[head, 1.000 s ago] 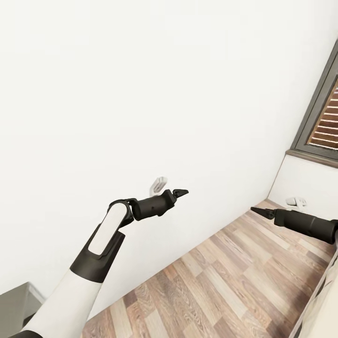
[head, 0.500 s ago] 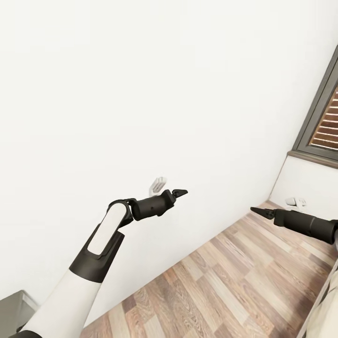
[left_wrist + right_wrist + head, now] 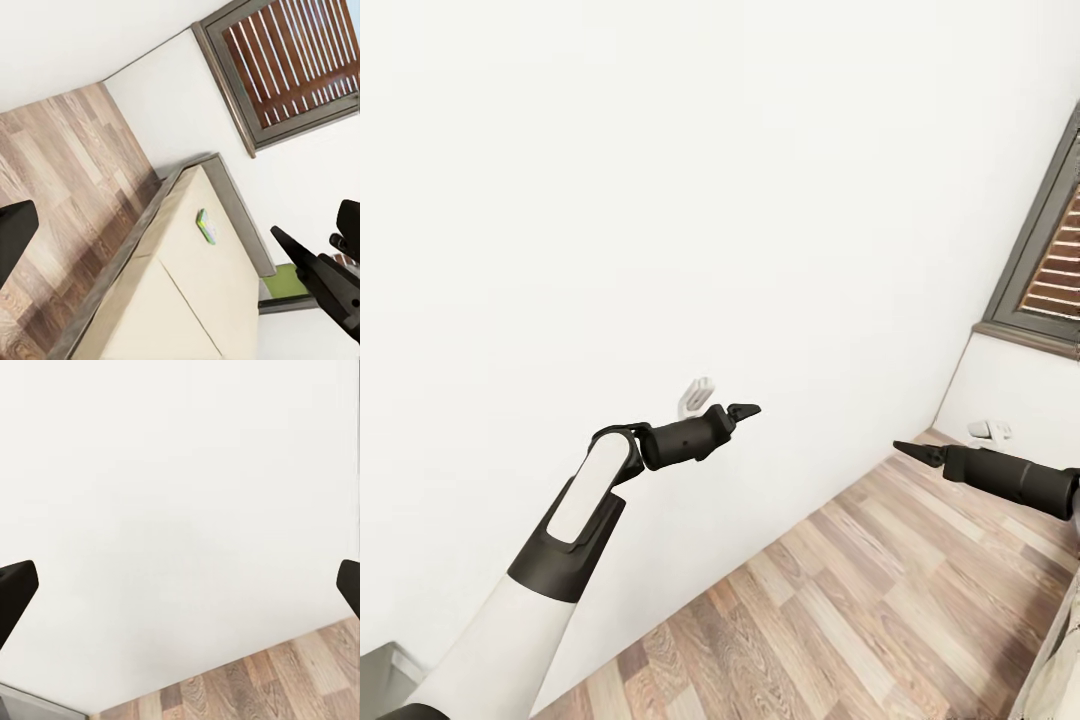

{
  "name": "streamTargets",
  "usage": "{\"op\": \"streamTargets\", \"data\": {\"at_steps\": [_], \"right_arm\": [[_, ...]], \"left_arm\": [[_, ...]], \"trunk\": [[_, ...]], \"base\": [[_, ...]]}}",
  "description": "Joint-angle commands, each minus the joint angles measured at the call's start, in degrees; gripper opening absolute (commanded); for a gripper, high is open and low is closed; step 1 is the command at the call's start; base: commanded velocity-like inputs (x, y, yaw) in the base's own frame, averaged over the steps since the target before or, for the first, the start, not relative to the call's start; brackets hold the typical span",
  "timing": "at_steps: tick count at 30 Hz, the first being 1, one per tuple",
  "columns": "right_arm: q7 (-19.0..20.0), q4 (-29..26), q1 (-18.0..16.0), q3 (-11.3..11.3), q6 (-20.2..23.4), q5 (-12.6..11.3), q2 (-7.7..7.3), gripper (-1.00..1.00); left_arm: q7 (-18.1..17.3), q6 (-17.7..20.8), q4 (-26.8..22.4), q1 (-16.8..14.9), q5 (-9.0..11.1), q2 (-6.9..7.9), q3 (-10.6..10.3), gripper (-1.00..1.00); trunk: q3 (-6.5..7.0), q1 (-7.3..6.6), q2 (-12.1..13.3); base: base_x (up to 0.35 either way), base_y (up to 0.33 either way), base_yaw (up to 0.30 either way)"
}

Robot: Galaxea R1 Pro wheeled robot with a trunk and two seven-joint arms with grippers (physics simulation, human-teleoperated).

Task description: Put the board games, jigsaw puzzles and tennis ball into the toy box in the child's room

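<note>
Seemingly in transit: both grippers, left gripper [image 3: 743, 410] and right gripper [image 3: 908, 450], open and empty; bed [image 3: 187, 300] with a board game [image 3: 207, 226] lies ahead of the left.

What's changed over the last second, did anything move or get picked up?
Only the base rolled forward: the grey corner at lower left slid almost out of the head view. Nothing was taken or released. The left tool and right tool hold the same pose, empty.
</note>
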Motion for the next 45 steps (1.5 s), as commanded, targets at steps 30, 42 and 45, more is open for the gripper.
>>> {"op": "streamTargets", "data": {"at_steps": [30,42,45], "right_arm": [[0.3,0.0,-0.1,0.0,0.3,0.1,-0.15,1.00],[0.3,0.0,-0.1,0.1,0.3,0.1,0.03,1.00],[0.3,0.0,-0.1,0.1,0.3,0.1,0.05,1.00]], "left_arm": [[0.4,1.7,-4.8,2.6,0.8,3.10,2.1,1.00],[0.3,3.2,-6.2,2.8,0.5,3.60,2.0,1.00],[0.3,3.3,-6.5,2.8,0.4,3.69,1.9,1.00]], "trunk": [[-0.13,0.04,-0.1],[-2.11,2.46,-4.5],[-2.64,3.12,-5.7]], "base": [[0.006,0.002,-0.217],[0.000,0.000,-0.046],[0.000,0.000,-0.014]]}}
